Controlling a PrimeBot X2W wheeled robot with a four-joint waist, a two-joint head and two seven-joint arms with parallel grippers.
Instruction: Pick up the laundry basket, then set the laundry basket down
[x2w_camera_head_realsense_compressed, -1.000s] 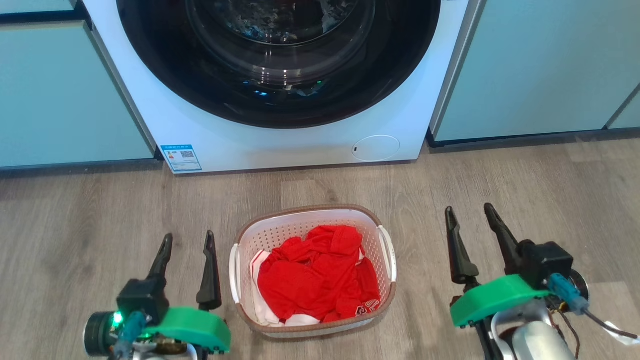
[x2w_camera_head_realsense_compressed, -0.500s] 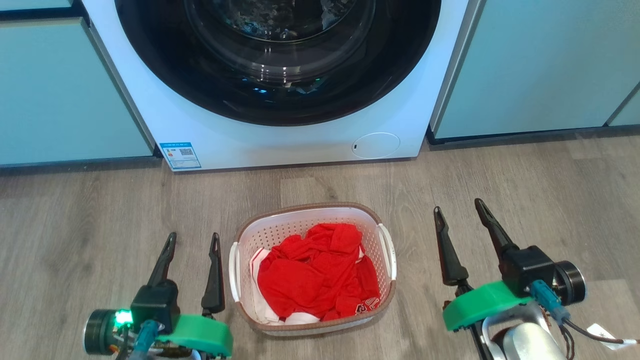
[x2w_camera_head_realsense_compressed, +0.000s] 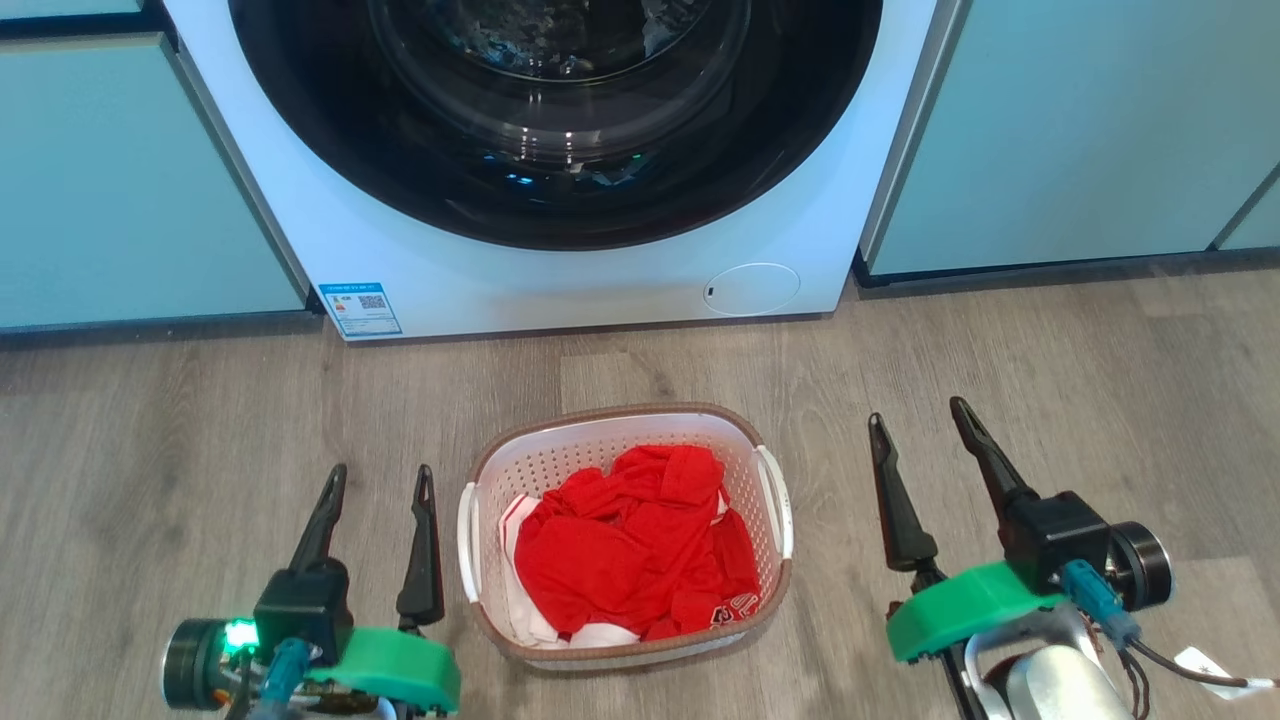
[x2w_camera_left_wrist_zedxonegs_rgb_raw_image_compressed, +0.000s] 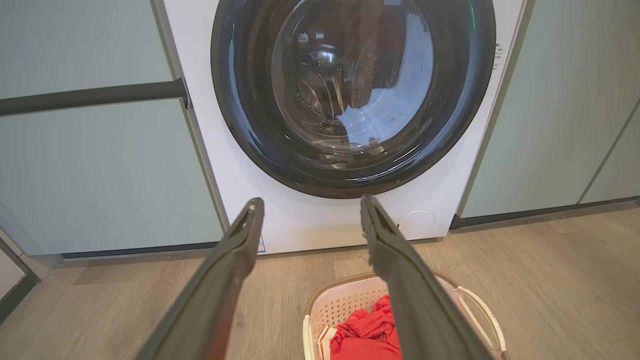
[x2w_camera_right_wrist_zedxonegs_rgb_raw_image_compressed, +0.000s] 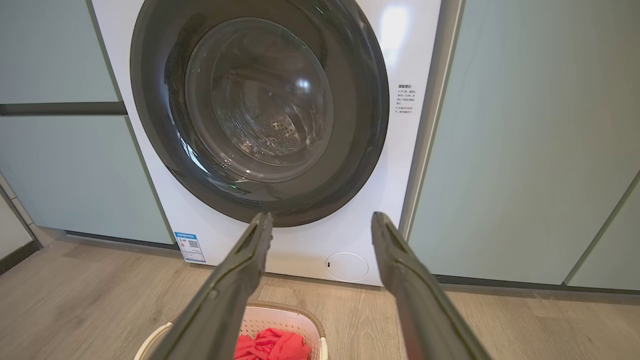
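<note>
Head view: we are holding the left claw (x2w_camera_head_realsense_compressed: 382, 470) with its fingers spread wide and gripping nothing, just beside the laundry basket (x2w_camera_head_realsense_compressed: 560, 462) on its left, apart from the left handle (x2w_camera_head_realsense_compressed: 465, 540). We are holding the right claw (x2w_camera_head_realsense_compressed: 917, 412) equally wide and empty off the basket's right side, farther out than the left one. The basket is sitting on the wooden floor (x2w_camera_head_realsense_compressed: 200, 430) between the two claws, with red and white clothes (x2w_camera_head_realsense_compressed: 630, 545) lying inside. Beyond the basket the washing machine (x2w_camera_head_realsense_compressed: 600, 285) is standing.

We are judging the task as barely begun: nothing is grasped, and both the lift and the setting down are ahead of us.

Past the basket's far left corner, a blue-edged sticker (x2w_camera_head_realsense_compressed: 361, 309) on the machine is showing a square code, its print too small to read. In the right wrist view, small lines of print (x2w_camera_right_wrist_zedxonegs_rgb_raw_image_compressed: 405, 100) beside the door are unreadable too, as is the white lettering (x2w_camera_head_realsense_compressed: 737, 607) on the red cloth.
</note>
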